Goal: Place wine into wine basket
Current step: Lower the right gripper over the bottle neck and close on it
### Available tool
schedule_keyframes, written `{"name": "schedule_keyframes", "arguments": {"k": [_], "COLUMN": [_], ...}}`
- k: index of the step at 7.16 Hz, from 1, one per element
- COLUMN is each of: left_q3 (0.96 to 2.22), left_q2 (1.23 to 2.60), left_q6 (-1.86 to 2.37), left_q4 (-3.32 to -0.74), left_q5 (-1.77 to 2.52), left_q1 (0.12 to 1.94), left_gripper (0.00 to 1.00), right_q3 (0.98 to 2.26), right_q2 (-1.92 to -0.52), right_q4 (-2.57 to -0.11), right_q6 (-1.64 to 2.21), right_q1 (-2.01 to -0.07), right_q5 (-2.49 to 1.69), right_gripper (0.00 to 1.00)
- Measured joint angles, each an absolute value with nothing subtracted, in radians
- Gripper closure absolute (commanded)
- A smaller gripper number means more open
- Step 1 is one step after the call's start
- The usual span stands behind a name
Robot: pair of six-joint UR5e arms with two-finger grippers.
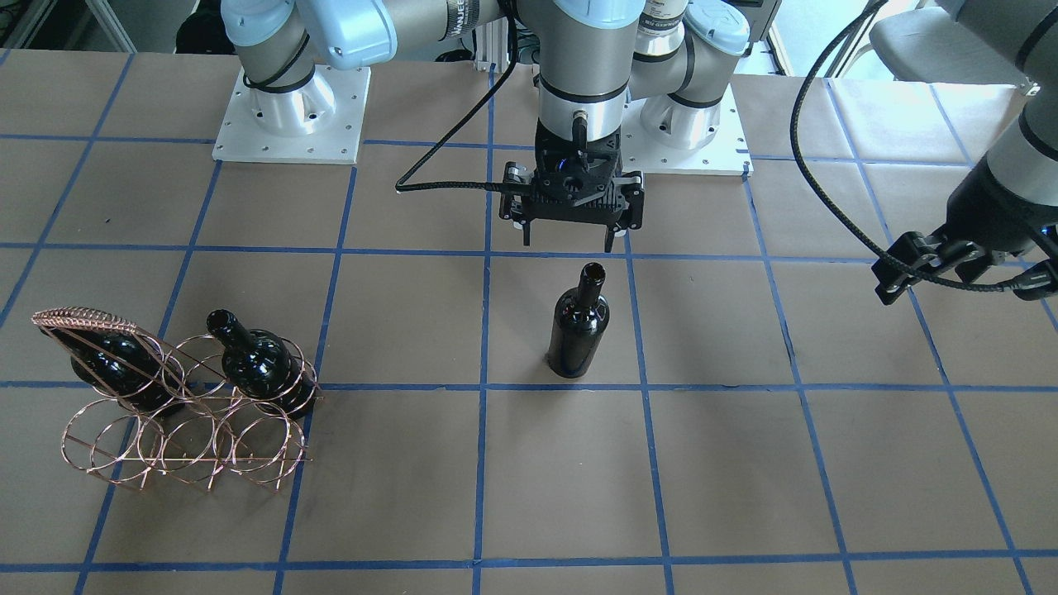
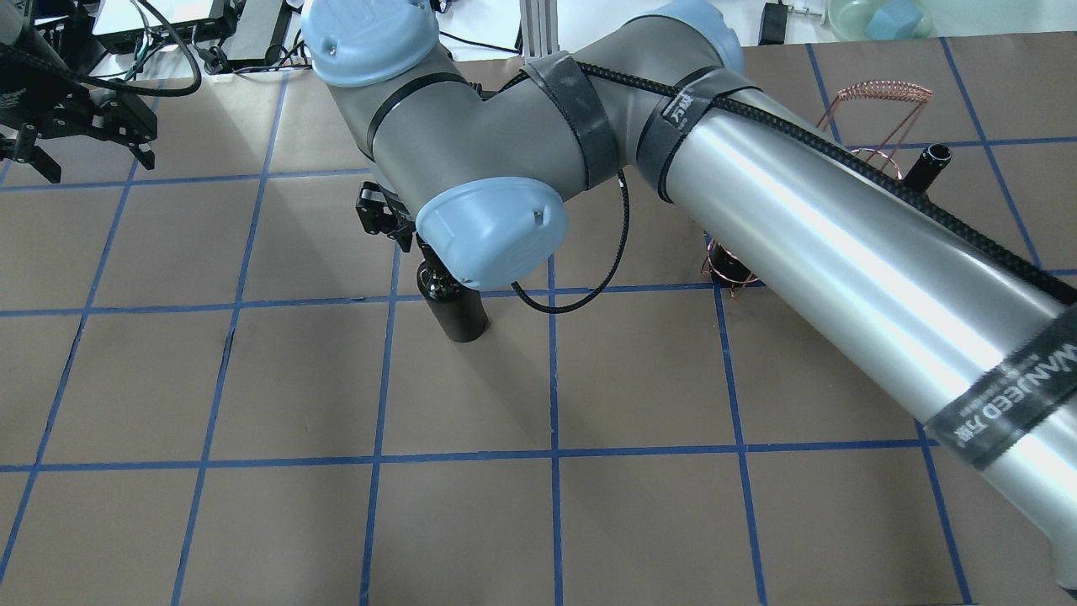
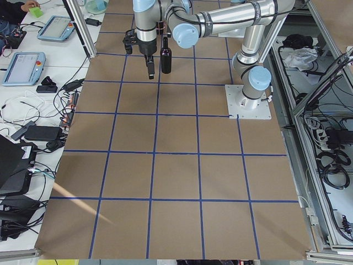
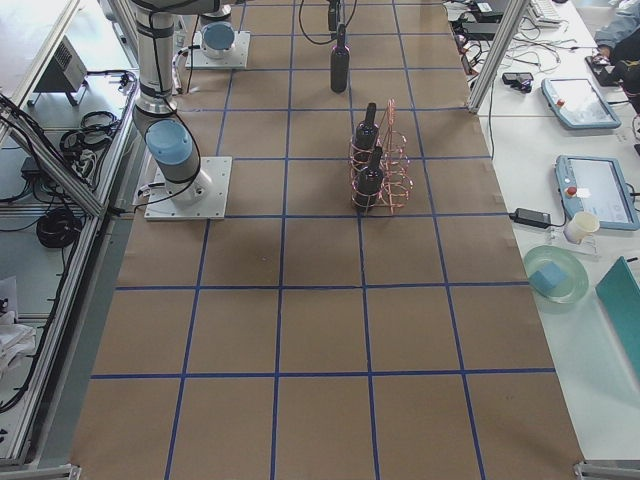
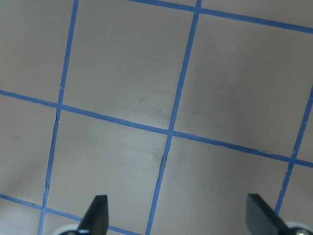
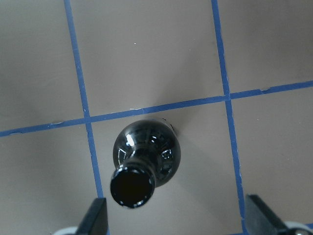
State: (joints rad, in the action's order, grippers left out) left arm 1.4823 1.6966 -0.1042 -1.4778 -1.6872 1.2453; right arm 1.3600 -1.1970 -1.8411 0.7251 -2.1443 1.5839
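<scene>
A dark glass wine bottle (image 1: 579, 326) stands upright and alone on the brown table, its neck open; it also shows in the right wrist view (image 6: 146, 154). My right gripper (image 1: 569, 245) hangs open just above it and slightly toward the robot's base, not touching it (image 6: 177, 220). In the overhead view the right arm hides only the top of the bottle (image 2: 458, 316). The copper wire wine basket (image 1: 182, 430) stands far off toward the robot's right and holds two look-alike bottles (image 1: 256, 359) (image 1: 111, 359). My left gripper (image 1: 963, 285) is open and empty over bare table (image 5: 177, 215).
The table is brown paper with a blue tape grid (image 1: 483, 388). The two arm bases on white plates (image 1: 289, 116) stand at the robot's side. Tablets, cables and a bowl (image 4: 555, 270) lie on side benches beyond the table.
</scene>
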Motion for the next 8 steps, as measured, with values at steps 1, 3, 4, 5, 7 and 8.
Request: {"name": "schedule_keyframes", "arguments": {"k": [1, 3, 4, 5, 7, 8], "left_q3": [1.483, 1.484, 1.484, 1.484, 1.484, 1.485], "left_q2": [1.697, 1.697, 1.697, 1.697, 1.698, 1.698], "left_q6": [-0.104, -0.104, -0.104, -0.104, -0.104, -0.104], "left_q4": [-1.479, -1.480, -1.480, -1.480, -1.480, -1.480], "left_q5": [-1.687, -1.686, -1.686, -1.686, -1.686, -1.686], "left_q1": [1.244, 1.242, 1.242, 1.242, 1.242, 1.241], "left_gripper": [0.00, 0.00, 0.00, 0.00, 0.00, 0.00], "right_q3": [1.359, 1.360, 1.361, 1.362, 1.362, 1.362], "right_q2": [-1.180, -1.155, -1.141, -1.133, -1.124, -1.122], "right_q4": [-1.869, -1.920, -1.929, -1.932, -1.932, -1.930], "right_q6": [0.730, 0.731, 0.732, 0.739, 0.746, 0.746], "right_q1": [-2.144, -2.144, -2.145, -2.144, -2.145, -2.144], "right_q5": [1.585, 1.592, 1.592, 1.586, 1.579, 1.578], "right_gripper": [0.00, 0.00, 0.00, 0.00, 0.05, 0.16]}}
